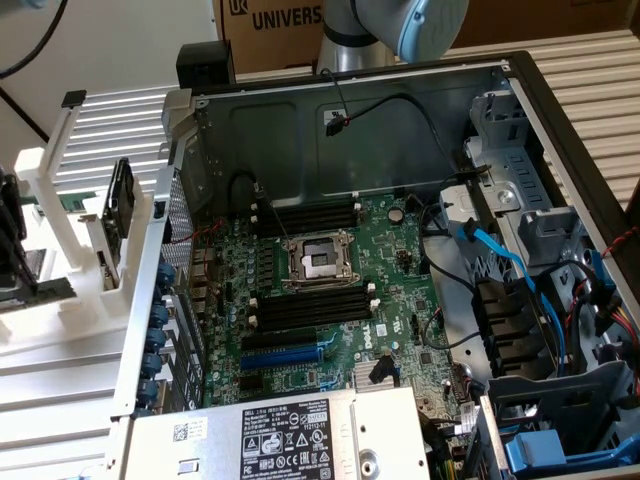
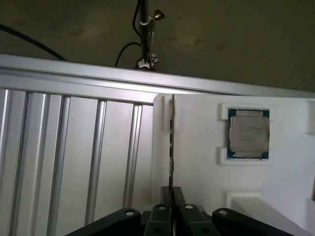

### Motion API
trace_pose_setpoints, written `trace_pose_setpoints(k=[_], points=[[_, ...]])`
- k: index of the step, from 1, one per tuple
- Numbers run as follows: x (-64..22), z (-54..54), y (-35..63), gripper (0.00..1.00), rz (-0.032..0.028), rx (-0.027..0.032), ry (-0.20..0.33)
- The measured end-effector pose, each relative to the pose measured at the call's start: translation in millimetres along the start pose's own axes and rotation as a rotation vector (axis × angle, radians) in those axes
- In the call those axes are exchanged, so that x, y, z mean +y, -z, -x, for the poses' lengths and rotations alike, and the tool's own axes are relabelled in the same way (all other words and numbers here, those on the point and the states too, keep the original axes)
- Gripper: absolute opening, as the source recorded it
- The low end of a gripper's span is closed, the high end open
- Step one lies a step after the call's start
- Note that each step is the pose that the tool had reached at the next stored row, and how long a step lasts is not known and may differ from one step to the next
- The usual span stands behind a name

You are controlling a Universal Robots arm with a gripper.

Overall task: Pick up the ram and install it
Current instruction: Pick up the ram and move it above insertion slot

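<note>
Claw [image 2: 172,196] nearest lens, clamped on ram [image 2: 172,142] seen edge-on; processor chip [image 2: 248,133] near, in white holder [image 2: 197,162].

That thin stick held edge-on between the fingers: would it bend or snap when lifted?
The ram looks very thin edge-on, so probably light, yet it runs dead straight, so likely stiff. With the fingers pinching just one end, sideways knocks might well crack it.

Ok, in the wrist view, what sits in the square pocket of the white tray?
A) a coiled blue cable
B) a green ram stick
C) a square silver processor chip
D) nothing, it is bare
C: the square silver processor chip lies flat in the pocket of the white tray, while the ram shows edge-on, apart from it.
</note>
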State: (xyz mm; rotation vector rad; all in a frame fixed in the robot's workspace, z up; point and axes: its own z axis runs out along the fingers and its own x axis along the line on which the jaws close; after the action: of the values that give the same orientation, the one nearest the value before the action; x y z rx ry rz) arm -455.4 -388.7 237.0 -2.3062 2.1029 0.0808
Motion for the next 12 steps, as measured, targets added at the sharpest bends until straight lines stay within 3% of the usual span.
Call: trace_pose_setpoints(k=[6,12], points=[[0.6,1.1,26.7,0.13,-0.0001,0.0005,-0.004],[1.2,0.2,46.6,0.13,0.0,0.0048,-0.011]])
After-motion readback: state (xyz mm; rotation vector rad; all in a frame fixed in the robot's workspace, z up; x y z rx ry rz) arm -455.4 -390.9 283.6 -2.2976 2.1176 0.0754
